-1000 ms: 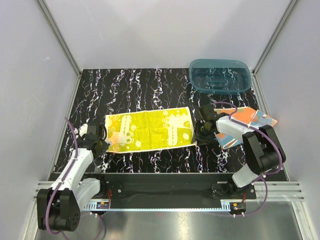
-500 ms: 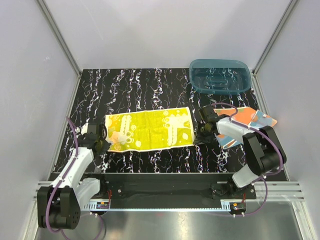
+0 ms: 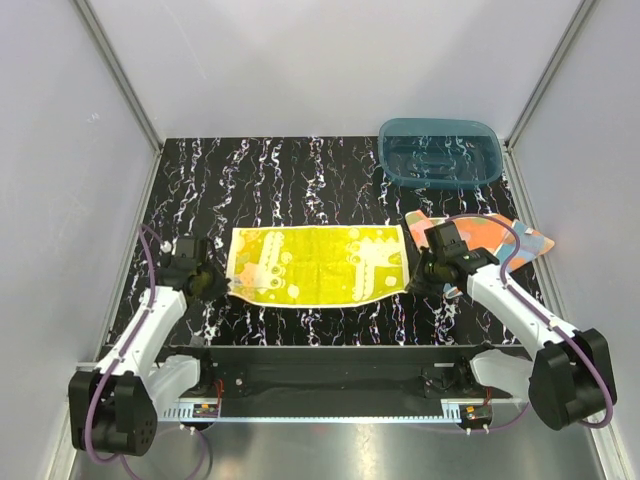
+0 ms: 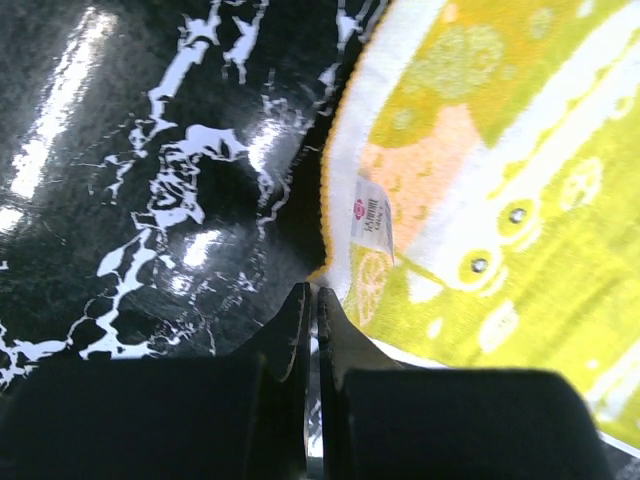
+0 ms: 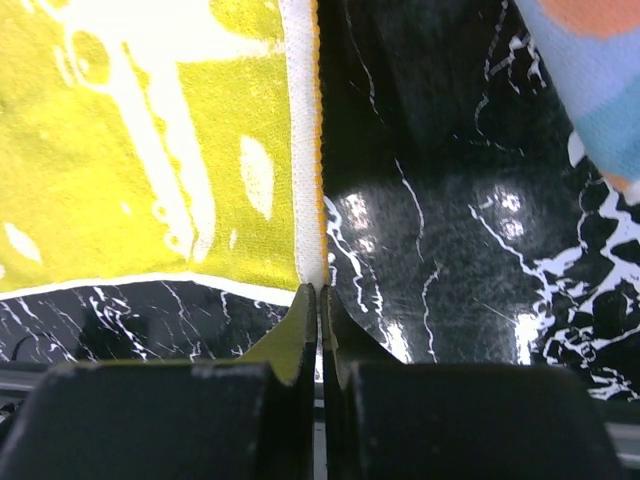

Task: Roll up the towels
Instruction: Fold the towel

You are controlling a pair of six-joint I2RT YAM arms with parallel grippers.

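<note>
From above, we see the yellow towel point(image 3: 318, 265) spread flat in the middle of the table point(image 3: 300, 180). The left gripper point(image 3: 212, 287) sits at its 8 o'clock corner and the right gripper point(image 3: 418, 278) at its 4 o'clock corner. The orange towel point(image 3: 495, 232) lies at 3 o'clock and the teal tub point(image 3: 440, 152) at 1 o'clock. In the left wrist view, we find the fingers pinched tight on the towel's corner. In the right wrist view, they are clamped on its white hem.

yellow towel point(image 3: 318, 265), white and peach print; orange towel point(image 3: 495, 232), pale blue patches; teal tub point(image 3: 391, 160); black table point(image 3: 300, 190), white veining.
</note>
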